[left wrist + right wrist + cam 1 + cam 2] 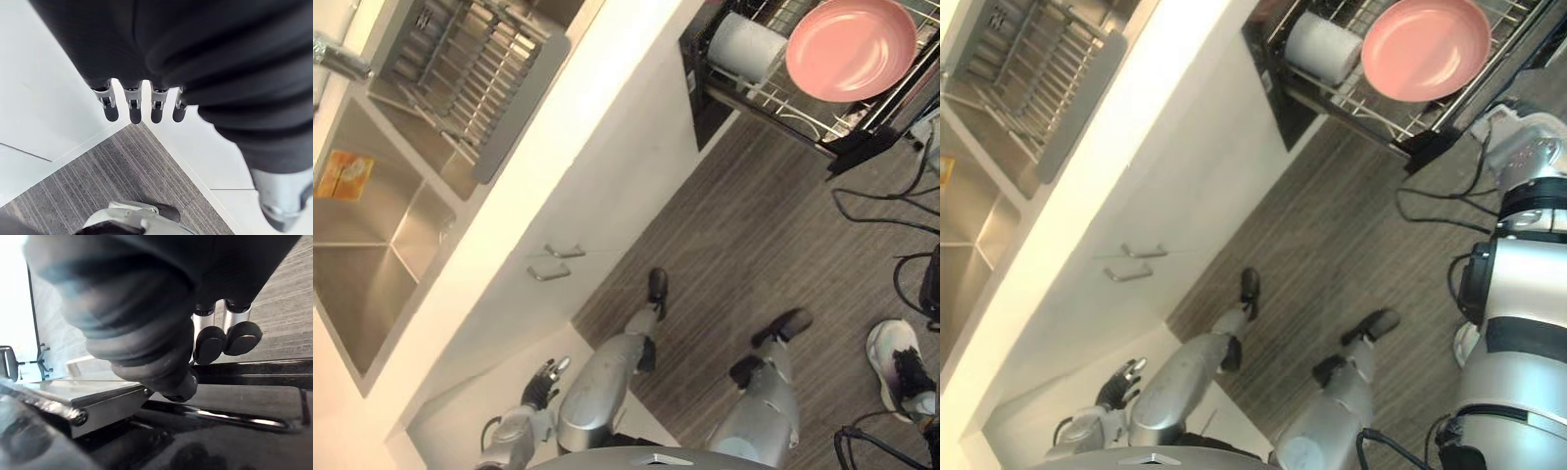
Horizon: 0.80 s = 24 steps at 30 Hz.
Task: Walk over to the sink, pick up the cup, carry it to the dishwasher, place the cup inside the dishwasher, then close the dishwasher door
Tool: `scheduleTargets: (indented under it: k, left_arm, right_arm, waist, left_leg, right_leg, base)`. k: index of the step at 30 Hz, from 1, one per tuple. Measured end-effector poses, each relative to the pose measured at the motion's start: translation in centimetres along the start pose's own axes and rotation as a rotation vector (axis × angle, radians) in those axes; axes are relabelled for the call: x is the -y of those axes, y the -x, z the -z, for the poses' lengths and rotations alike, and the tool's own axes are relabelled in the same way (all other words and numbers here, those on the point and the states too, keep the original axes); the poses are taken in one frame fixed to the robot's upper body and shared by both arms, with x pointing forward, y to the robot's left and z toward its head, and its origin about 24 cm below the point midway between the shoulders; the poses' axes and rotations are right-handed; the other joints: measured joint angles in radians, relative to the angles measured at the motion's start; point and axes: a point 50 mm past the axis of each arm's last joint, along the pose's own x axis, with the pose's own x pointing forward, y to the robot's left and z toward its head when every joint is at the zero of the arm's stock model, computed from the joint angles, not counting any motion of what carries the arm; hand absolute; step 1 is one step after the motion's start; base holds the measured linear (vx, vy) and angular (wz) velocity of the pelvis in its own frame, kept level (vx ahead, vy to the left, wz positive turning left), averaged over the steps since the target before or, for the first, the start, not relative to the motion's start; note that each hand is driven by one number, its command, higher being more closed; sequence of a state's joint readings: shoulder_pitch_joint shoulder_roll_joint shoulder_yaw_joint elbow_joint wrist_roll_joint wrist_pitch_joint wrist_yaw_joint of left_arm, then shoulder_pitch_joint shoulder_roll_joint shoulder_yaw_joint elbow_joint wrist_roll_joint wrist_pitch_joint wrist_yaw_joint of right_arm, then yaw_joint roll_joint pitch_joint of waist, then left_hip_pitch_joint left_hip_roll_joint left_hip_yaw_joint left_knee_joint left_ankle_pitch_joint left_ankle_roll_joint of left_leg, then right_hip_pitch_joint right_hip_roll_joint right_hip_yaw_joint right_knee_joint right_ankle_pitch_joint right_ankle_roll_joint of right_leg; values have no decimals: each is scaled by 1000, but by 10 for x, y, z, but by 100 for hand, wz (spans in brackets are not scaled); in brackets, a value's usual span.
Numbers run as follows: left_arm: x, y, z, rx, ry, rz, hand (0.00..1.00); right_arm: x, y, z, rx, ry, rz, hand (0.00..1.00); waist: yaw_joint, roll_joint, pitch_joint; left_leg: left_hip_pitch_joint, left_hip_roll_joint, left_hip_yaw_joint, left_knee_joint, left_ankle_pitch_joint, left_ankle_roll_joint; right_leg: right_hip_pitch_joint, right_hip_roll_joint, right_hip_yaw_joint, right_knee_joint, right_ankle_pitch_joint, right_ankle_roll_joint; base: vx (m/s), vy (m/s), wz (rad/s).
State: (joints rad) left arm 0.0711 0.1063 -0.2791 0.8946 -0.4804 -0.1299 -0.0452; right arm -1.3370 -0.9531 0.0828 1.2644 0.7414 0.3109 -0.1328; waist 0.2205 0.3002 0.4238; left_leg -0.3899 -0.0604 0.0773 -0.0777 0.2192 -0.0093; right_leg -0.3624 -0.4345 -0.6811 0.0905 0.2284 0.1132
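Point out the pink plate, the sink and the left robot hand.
pink plate (850,47), left eye view, centre of its face.
sink (367,284), left eye view, bare basin floor.
left robot hand (538,387), left eye view, its middle.

A grey floor (744,235) with fine lengthwise streaks, like plank or ribbed carpet, covers the open part of the room. A long white counter (607,44) runs along it on a slant, with plain white cabinet fronts (626,166) dropping from its edge to the floor. Two slim metal bar handles (556,262) sit close together on those fronts, one just below the other. Lower down, a second white face (470,416) meets the first, and the left wrist view shows the streaked floor running into that corner as a wedge. The light is bright and even, and the right wrist view has a white glare (12,308) at one edge
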Motion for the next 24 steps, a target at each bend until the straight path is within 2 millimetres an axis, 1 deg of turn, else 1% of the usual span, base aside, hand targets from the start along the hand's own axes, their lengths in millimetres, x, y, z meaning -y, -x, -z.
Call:
scheduleTargets:
  k: [1, 2, 3, 4, 5, 7, 9, 10, 12, 14, 15, 16, 17, 18, 19, 22, 23, 24]
  left_arm:
    - [2, 0, 1, -1, 3, 12, 0]
    - [3, 0, 2, -3, 7, 17, 0]
    - [5, 1, 5, -9, 14, 26, 0]
    - [5, 2, 7, -13, 17, 31, 0]
    - [6, 4, 12, -20, 30, 36, 0]
    - [9, 8, 22, -42, 49, 51, 0]
    - [11, 15, 37, -75, 76, 61, 0]
    - [11, 16, 39, -81, 76, 65, 0]
    - [16, 18, 43, -91, 71, 97, 0]
    - [17, 18, 43, -92, 57, 116, 0]
    - [18, 18, 43, -91, 59, 127, 0]
    - [18, 18, 43, -90, 60, 135, 0]
    - [18, 18, 43, -91, 60, 142, 0]
    - [18, 19, 44, -92, 54, 150, 0]
    - [17, 20, 46, -94, 55, 149, 0]
    - [13, 22, 48, -94, 51, 149, 0]
    - [13, 22, 49, -93, 51, 150, 0]
    - [12, 22, 49, -91, 51, 152, 0]
  right_arm:
    - [-2, 0, -2, 4, 35, 20, 100]
    - [0, 1, -3, 3, 59, 30, 100]
    - [2, 1, -3, 1, 84, 41, 100]
    - [2, 1, -3, 3, 99, 45, 100]
    - [2, 1, -5, 7, 123, 52, 100]
    - [1, 1, -6, 16, 216, 73, 100]
    - [-1, 3, -14, 27, 312, 97, 100]
    - [-2, 3, -16, 37, 351, 105, 100]
    - [-8, 7, -33, 96, 486, 132, 100]
    - [-13, 10, -44, 135, 573, 148, 100]
    - [-22, 12, -52, 177, 670, 154, 100]
    - [-27, 13, -54, 195, 753, 160, 100]
    - [-34, 14, -55, 221, 807, 152, 100]
    - [-33, 14, -55, 226, 855, 189, 0]
    - [-32, 13, -54, 220, 940, 197, 0]
    - [-36, 13, -52, 216, 1088, 185, 0]
    - [-37, 13, -52, 219, 1161, 193, 0]
    - [-37, 13, -53, 223, 1194, 197, 0]
  waist:
    - [10, 7, -5]
    - [13, 12, -9]
    - [19, 18, -14]
    - [25, 18, -14]
    - [34, 20, -15]
    - [38, 26, -20]
    - [50, 29, -22]
    - [57, 29, -22]
    - [86, 30, -23]
    - [106, 31, -23]
    - [119, 31, -24]
    - [132, 31, -24]
    - [151, 31, -24]
    - [161, 31, -24]
    - [151, 31, -24]
    - [150, 34, -26]
    - [151, 34, -26]
    - [152, 34, -26]
  left_leg:
    - [0, 0, -19, 0, 2, -2]
    - [0, -1, -32, 0, 3, -3]
    - [0, -2, -53, 0, 5, -4]
    - [2, -2, -59, 0, 5, -4]
    - [3, -4, -81, 0, 8, -3]
    - [8, -10, -118, 0, 15, -3]
    - [23, -21, -167, 0, 15, -4]
    - [26, -23, -177, 0, 14, -5]
    - [27, -32, -212, 1, 18, -9]
    - [28, -37, -224, 1, 20, -12]
    - [30, -41, -239, 1, 21, -14]
    - [34, -44, -245, 1, 21, -14]
    - [38, -45, -247, 1, 21, -14]
    - [41, -47, -249, 1, 21, -15]
    - [42, -47, -259, 1, 22, -18]
    - [42, -42, -267, 2, 22, -25]
    - [39, -35, -268, 7, 17, -31]
    - [39, -30, -269, 7, 16, -33]
  right_leg:
    - [7, -5, -19, 17, -13, 3]
    - [12, -7, -28, 27, -21, 6]
    - [19, -16, -49, 54, -42, 7]
    - [20, -21, -52, 70, -52, 10]
    - [25, -33, -72, 99, -72, 12]
    - [45, -51, -108, 144, -107, 20]
    - [77, -83, -153, 206, -156, 30]
    - [84, -90, -160, 220, -167, 33]
    - [98, -120, -197, 280, -210, 38]
    - [105, -139, -214, 317, -237, 40]
    - [113, -149, -225, 338, -255, 45]
    - [120, -159, -237, 353, -270, 42]
    - [125, -165, -240, 369, -283, 46]
    - [130, -170, -245, 378, -292, 46]
    - [140, -171, -258, 383, -300, 39]
    - [143, -166, -263, 386, -307, 37]
    - [145, -158, -265, 383, -311, 34]
    - [146, -152, -268, 382, -313, 32]
  base:
    - [54, -55, 33]
    - [78, -81, 43]
    - [72, -75, 36]
    - [77, -79, 39]
    - [95, -104, 43]
    - [116, -120, 54]
    - [116, -104, 56]
    - [110, -105, 54]
    - [99, -118, 49]
    - [71, -108, 38]
    - [73, -130, 38]
    - [77, -152, 34]
    - [60, -124, 23]
    - [52, -143, 20]
    - [32, -118, 13]
    - [-11, -113, 1]
    - [-30, -102, 0]
    - [-29, -107, 3]
